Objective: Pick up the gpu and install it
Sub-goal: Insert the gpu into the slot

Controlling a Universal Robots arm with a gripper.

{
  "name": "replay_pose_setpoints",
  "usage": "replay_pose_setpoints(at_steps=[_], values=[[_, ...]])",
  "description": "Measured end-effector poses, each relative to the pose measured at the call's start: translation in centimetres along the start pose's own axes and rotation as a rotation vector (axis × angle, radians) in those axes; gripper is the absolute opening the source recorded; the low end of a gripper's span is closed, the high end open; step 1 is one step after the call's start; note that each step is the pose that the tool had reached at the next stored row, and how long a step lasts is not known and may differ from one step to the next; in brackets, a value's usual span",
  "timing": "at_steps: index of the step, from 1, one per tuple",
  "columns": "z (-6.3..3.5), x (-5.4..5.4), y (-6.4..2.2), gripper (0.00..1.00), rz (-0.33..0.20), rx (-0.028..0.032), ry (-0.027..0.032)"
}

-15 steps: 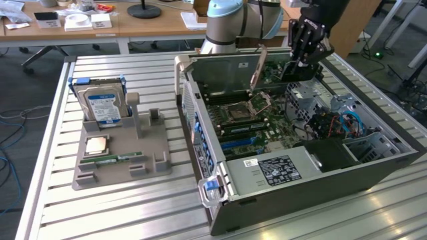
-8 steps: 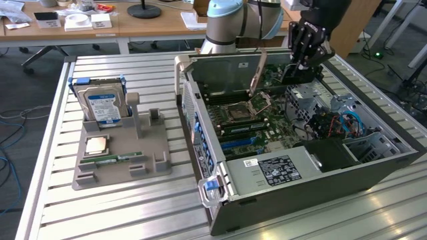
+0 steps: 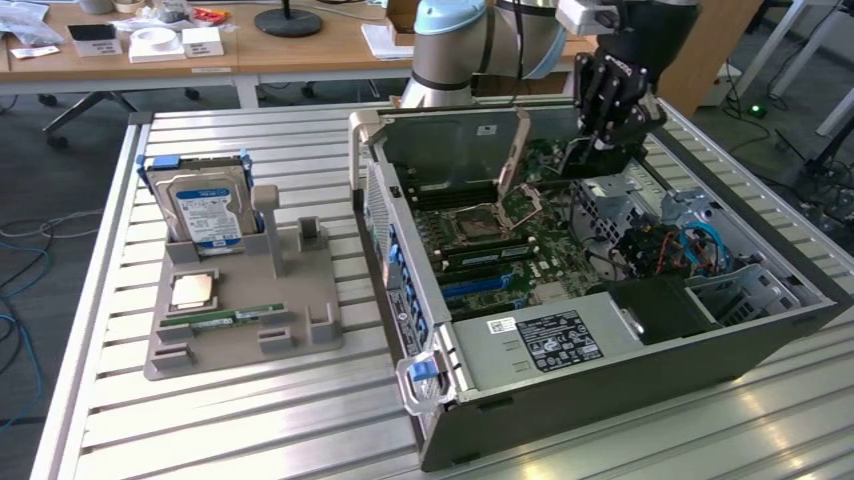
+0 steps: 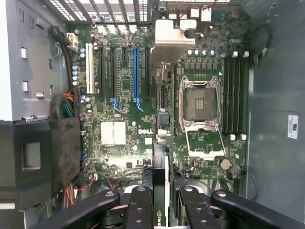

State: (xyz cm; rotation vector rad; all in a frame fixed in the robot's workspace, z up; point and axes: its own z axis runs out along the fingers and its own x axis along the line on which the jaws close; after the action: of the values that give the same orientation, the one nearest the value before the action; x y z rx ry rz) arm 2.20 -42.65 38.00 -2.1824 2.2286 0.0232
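GPU (image 3: 597, 162) hangs as a dark block under the end effector (image 3: 607, 148), high over the far end of an open computer case (image 3: 641, 370), in the exterior view. The end effector's black fingers point down and pinch the card. It is raised clear of the green motherboard (image 3: 494, 250) lying flat inside the case. The case rests on a slatted metal bench (image 3: 267, 420). Toward the exterior view's left, well apart from the case, a grey holder (image 3: 240, 340) sits on the bench. A blue-labelled hard drive (image 3: 203, 205) stands upright in it, with a square processor chip (image 3: 195, 290) and a narrow green memory stick (image 3: 234, 318) lying flat in front.

Wrist view, looking straight down into the case: the GPU (image 4: 161, 167) appears edge-on as a thin dark strip with a green logo, clamped between the inner fingers of the end effector (image 4: 164, 210). Beyond it lies the motherboard (image 4: 124, 95), with a long blue expansion slot (image 4: 136, 71), a white slot (image 4: 89, 69), an open processor socket (image 4: 198, 105) and a row of empty memory slots (image 4: 233, 90). The card's edge lies between the blue slot and the processor socket, not seated in any slot.
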Motion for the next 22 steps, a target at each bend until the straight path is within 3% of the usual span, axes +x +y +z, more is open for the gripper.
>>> replay_pose_setpoints(at_steps=[7,22], values=[[1.02,0.1,0.50,0.26,0.000,0.0000,0.0003],[1.25,0.8,1.05,0.26,0.000,0.0000,0.0014]])
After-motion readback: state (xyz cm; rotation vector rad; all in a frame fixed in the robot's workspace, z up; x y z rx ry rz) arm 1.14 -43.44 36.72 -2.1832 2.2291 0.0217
